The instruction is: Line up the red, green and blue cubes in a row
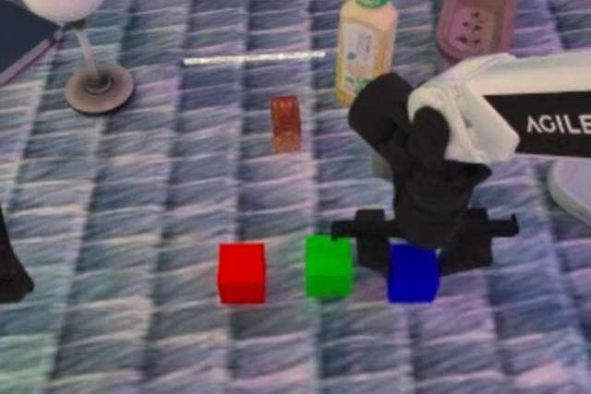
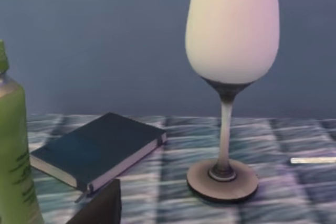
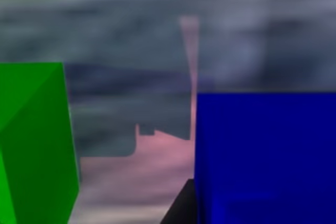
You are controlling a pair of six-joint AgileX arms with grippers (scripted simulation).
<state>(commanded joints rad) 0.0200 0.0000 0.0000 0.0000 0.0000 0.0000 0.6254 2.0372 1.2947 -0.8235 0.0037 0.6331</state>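
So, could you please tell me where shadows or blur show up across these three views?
Top view: the right gripper casts dark shadow behind the blue cube. Right wrist view: blurred cloth beyond the green cube. Left wrist view: the wine glass looks crisp.

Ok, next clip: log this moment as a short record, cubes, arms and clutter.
row: red cube, green cube, blue cube, left to right, gaps between
right gripper: low over the blue cube, fingers on either side
left arm: parked at the table's left edge
clutter: patterned block, bottle, wine glass, notebook, pink holder
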